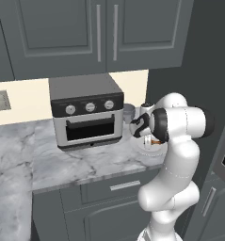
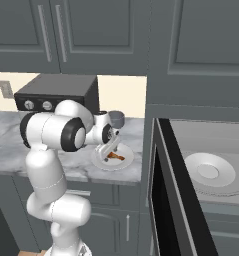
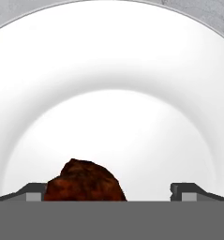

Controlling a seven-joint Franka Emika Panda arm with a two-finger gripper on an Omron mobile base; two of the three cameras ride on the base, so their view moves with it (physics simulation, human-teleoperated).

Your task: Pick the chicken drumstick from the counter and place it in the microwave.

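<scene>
The reddish-brown chicken drumstick (image 3: pixel 83 182) lies on a white plate (image 3: pixel 111 70) on the marble counter (image 1: pixel 62 160). My gripper (image 3: pixel 114 191) is low over the plate and open. Its left fingertip (image 3: pixel 34 191) is right beside the meat and the right one stands well apart. From the right base view the gripper (image 2: pixel 109 151) points down at the drumstick (image 2: pixel 116 156) on the plate (image 2: pixel 125 161). The microwave (image 2: pixel 211 150) stands to the right with its black-edged door (image 2: pixel 163 200) swung open and a white plate inside in sight.
A grey three-knob toaster oven (image 1: pixel 88 113) sits on the counter left of the plate. A small grey cup (image 2: pixel 116 118) stands just behind the plate by the wall. Dark upper cabinets (image 1: pixel 100 33) hang overhead. A tall cabinet side (image 2: pixel 147 125) separates counter and microwave.
</scene>
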